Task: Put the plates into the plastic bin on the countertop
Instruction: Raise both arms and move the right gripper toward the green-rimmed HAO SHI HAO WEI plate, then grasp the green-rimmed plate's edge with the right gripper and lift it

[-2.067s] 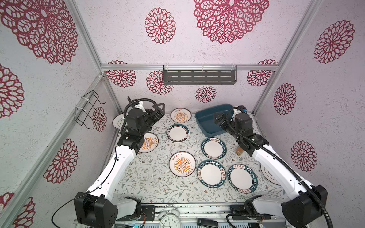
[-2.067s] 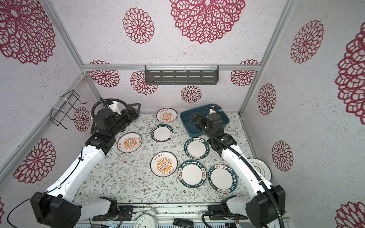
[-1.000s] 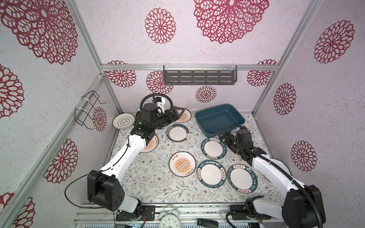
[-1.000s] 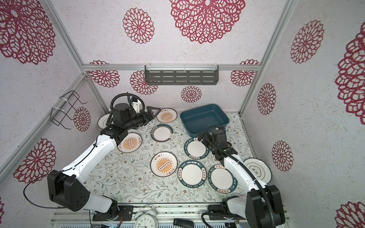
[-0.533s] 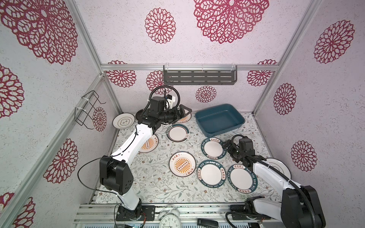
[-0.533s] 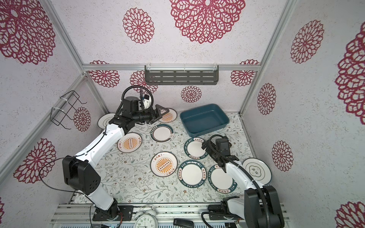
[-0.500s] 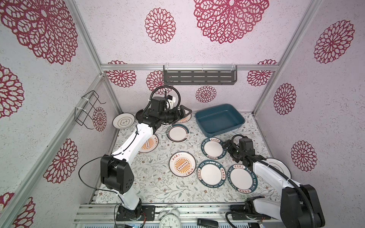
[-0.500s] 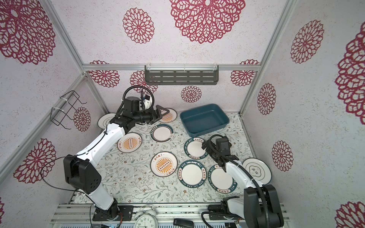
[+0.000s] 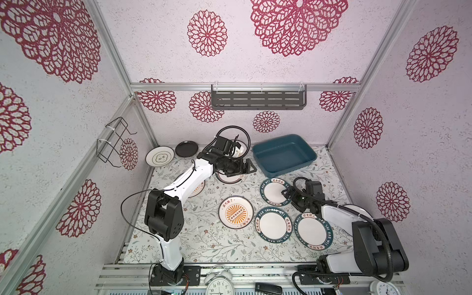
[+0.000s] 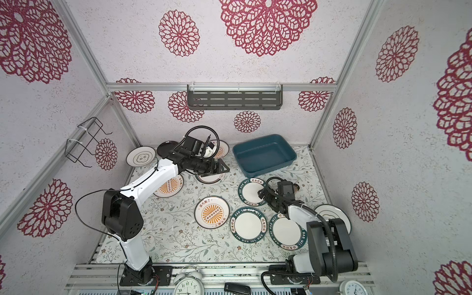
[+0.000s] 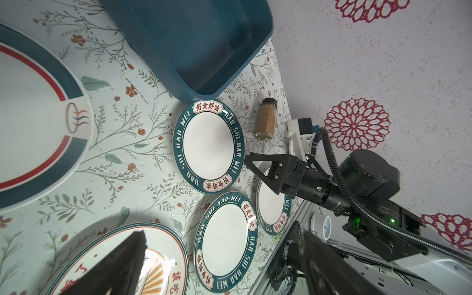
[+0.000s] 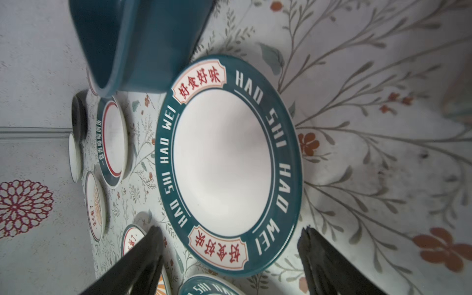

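The teal plastic bin (image 9: pixel 281 158) (image 10: pixel 264 155) (image 11: pixel 204 38) (image 12: pixel 143 38) stands empty at the back right of the countertop (image 9: pixel 204 237). Plates lie flat around it: three teal lettered ones (image 9: pixel 273 191) (image 9: pixel 273 222) (image 9: pixel 313 231), a sunburst one (image 9: pixel 236 212), a cloud one (image 9: pixel 160 158) and a black one (image 9: pixel 186 149). My left gripper (image 9: pixel 246 166) (image 11: pixel 222 237) hangs open over a red-ringed plate (image 9: pixel 229 180) just left of the bin. My right gripper (image 9: pixel 286 194) (image 12: pixel 229 233) is open and low, its fingers straddling the near rim of the back lettered plate (image 12: pixel 222 166) without touching it.
A brown spice jar (image 11: pixel 265 120) (image 10: pixel 296 189) lies right of the lettered plate. Another sunburst plate (image 10: pixel 168 187) lies under my left arm. A white ringed plate (image 10: pixel 332 217) sits behind my right arm. Grey shelf (image 9: pixel 258 99), wire rack (image 9: pixel 115 143), clock (image 9: pixel 219 284) at the front.
My left gripper has swung right from the back left corner towards the bin. My right gripper has dropped from beside the bin to the lettered plate's rim.
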{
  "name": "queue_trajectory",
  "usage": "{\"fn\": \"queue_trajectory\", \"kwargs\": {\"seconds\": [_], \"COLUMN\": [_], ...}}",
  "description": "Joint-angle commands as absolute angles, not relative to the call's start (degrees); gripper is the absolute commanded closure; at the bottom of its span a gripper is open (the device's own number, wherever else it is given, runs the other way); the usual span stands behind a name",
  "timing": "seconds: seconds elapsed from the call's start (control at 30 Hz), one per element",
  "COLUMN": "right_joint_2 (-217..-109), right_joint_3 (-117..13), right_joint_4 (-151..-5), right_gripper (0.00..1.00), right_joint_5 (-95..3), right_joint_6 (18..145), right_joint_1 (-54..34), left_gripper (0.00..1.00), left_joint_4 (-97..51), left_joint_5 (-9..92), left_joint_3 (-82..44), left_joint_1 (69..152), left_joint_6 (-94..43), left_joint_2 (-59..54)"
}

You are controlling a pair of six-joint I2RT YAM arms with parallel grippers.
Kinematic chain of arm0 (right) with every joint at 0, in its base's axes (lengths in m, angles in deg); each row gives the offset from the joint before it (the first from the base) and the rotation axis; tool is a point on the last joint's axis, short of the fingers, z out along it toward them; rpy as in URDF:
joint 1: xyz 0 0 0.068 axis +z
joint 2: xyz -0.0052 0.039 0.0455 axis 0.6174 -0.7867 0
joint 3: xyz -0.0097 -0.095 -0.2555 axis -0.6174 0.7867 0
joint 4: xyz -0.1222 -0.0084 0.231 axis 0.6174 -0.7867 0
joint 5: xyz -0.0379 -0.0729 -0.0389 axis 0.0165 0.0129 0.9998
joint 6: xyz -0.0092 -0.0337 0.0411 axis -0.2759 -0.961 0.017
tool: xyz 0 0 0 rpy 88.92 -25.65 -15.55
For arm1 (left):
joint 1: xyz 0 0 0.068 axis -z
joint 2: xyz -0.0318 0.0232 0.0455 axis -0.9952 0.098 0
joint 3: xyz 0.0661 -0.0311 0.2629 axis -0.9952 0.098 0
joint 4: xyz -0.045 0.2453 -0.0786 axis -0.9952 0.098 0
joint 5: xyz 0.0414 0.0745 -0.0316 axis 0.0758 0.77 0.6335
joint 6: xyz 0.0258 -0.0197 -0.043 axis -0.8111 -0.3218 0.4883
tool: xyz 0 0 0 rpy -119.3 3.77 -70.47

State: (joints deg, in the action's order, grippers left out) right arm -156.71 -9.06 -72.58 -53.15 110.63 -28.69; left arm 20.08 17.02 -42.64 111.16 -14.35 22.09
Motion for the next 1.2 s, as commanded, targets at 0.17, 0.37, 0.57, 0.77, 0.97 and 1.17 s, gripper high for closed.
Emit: {"fn": "queue_trajectory", "kwargs": {"seconds": [0.17,0.37,0.57,0.77,0.97,1.17], "right_joint_2": [-158.7,-160.9,-162.3,-163.8,-164.4,-163.0], "right_joint_3": [-8.3,-8.0,-6.7,-5.4,-4.8,-5.1], "right_joint_4": [-68.2,-65.5,-63.3,-60.0,-58.3,-59.8], "right_gripper": [0.22,0.36,0.57,0.76,0.86,0.97], "right_joint_5": [-55.3,-57.5,-58.8,-59.0,-59.1,-59.4], "right_joint_6": [110.5,111.7,113.2,115.3,116.5,116.6], "right_joint_1": [-29.9,-31.6,-33.2,-34.0,-34.1,-34.2], "left_gripper": [0.03,0.03,0.03,0.03,0.03,0.03], "left_joint_4": [21.8,22.4,22.1,21.7,21.5,21.6], "left_joint_5": [14.7,14.1,14.6,14.8,15.3,15.5], "left_joint_3": [-44.0,-45.5,-46.3,-46.0,-45.6,-45.5], "left_joint_1": [110.9,110.9,110.9,111.0,111.0,110.9], "left_joint_6": [-17.6,-17.6,-16.8,-16.3,-16.4,-16.7], "left_joint_2": [24.9,26.4,26.1,25.3,24.7,24.6]}}
